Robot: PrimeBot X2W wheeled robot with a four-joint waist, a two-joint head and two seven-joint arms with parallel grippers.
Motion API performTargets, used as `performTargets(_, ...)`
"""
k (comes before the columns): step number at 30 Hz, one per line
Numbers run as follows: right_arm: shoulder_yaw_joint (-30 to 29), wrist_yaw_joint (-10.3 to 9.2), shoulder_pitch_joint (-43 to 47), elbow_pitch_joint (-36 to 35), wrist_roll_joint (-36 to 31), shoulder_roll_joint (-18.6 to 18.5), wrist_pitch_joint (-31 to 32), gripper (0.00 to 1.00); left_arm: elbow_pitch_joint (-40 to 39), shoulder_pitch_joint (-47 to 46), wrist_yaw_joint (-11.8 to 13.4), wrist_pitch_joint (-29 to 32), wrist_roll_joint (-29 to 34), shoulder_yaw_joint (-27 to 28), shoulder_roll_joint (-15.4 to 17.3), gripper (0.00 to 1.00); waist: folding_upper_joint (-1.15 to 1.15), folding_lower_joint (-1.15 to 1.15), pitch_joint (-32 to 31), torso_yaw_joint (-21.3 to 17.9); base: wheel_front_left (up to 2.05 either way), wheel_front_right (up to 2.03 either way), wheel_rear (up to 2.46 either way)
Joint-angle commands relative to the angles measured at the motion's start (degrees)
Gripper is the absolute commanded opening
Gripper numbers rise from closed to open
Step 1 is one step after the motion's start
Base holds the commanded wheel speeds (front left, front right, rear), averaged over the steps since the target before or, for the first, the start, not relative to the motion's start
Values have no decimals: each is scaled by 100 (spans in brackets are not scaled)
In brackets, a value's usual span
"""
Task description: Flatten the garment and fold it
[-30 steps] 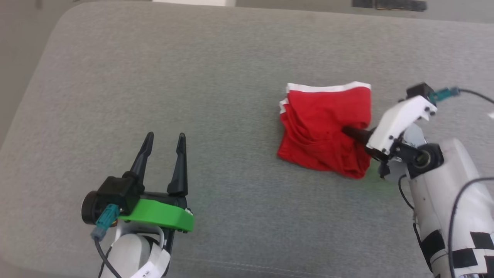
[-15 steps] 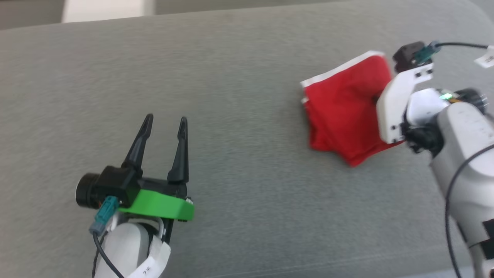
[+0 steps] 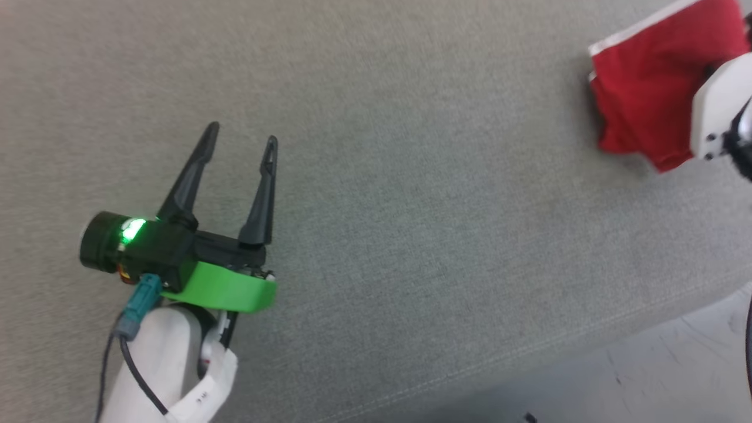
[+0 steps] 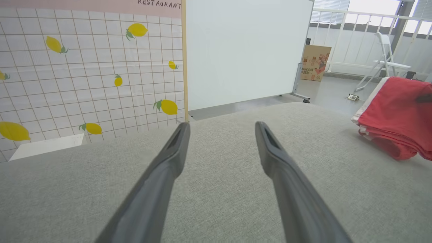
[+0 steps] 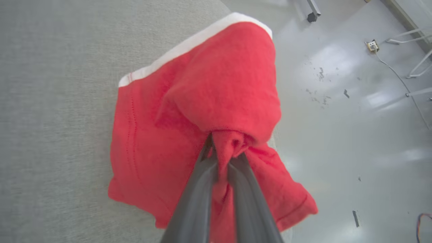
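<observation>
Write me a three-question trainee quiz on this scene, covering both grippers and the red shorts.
1. True or false: the left gripper is shut on the garment.
2. Multiple choice: what does the right gripper pinch between its fingers? A) a bunched fold of the garment; B) the other gripper; C) nothing at all.
3. Short answer: in the head view, on which side of the left gripper does the garment lie?

Key: 1 false, its fingers stand apart with nothing between them; 2 A; 3 to its right, well apart from it.
</observation>
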Motion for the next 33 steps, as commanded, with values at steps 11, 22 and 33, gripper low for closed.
performTargets(11, -1329, 20, -248, 444, -1122, 138, -897, 62, -273, -175, 5, 190, 1, 23, 273, 100, 0, 0, 775, -16, 0, 0, 0)
performTargets(22, -1484, 20, 104, 287, -1244, 135, -2315, 100, 226, -4, 116, -8, -335, 41, -102, 100, 0, 0, -104, 474, 0, 0, 0)
performTargets(33, -727, 20, 1640, -1022, 264, 421, -3473, 100, 751, 565, 108, -37, -668, 320, -463, 100, 0, 0, -1436, 1144, 0, 0, 0)
